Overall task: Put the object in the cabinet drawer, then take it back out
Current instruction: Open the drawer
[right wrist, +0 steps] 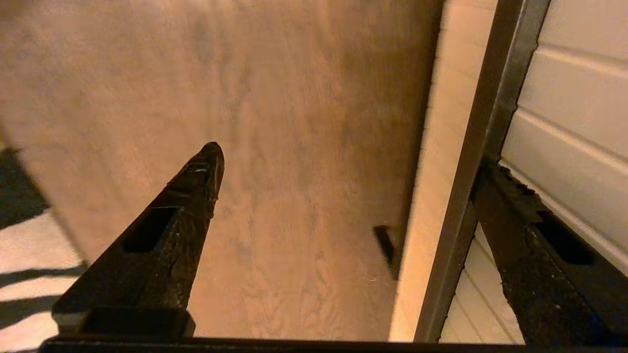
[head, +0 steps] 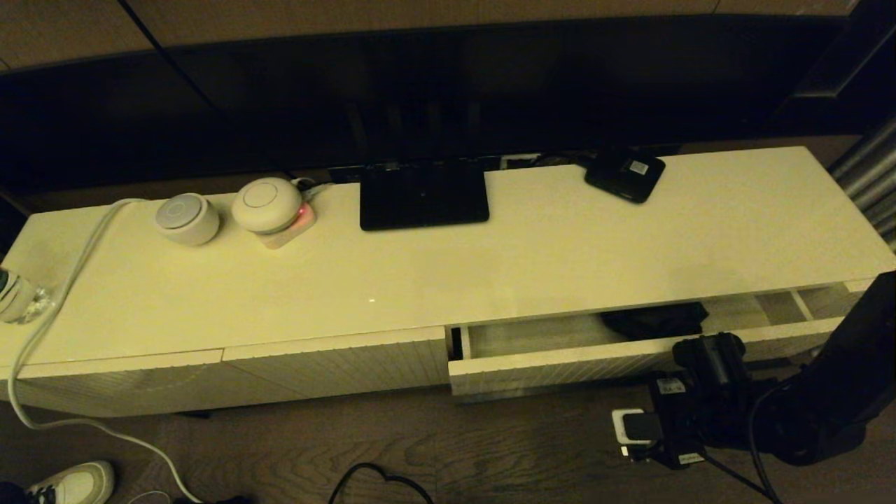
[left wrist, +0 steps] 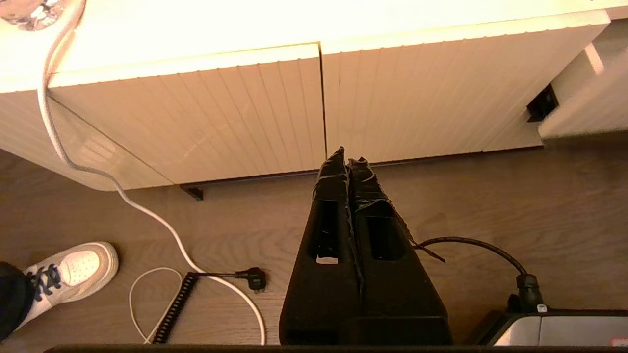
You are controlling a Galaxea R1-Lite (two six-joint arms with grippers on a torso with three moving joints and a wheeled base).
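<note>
The cabinet drawer stands partly pulled out at the cabinet's right half. The black umbrella lies inside it, bunched, partly under the cabinet top. My right gripper is at the drawer's front, just below the umbrella. In the right wrist view the right gripper is open and wide. One finger hangs over the floor. The other finger rests against the ribbed drawer front by its dark slot. My left gripper is shut and empty, low before the closed fronts.
On the cabinet top are a flat black stand, a small black box with a white label, two round white devices and a bottle. A white cable trails to the floor near a shoe.
</note>
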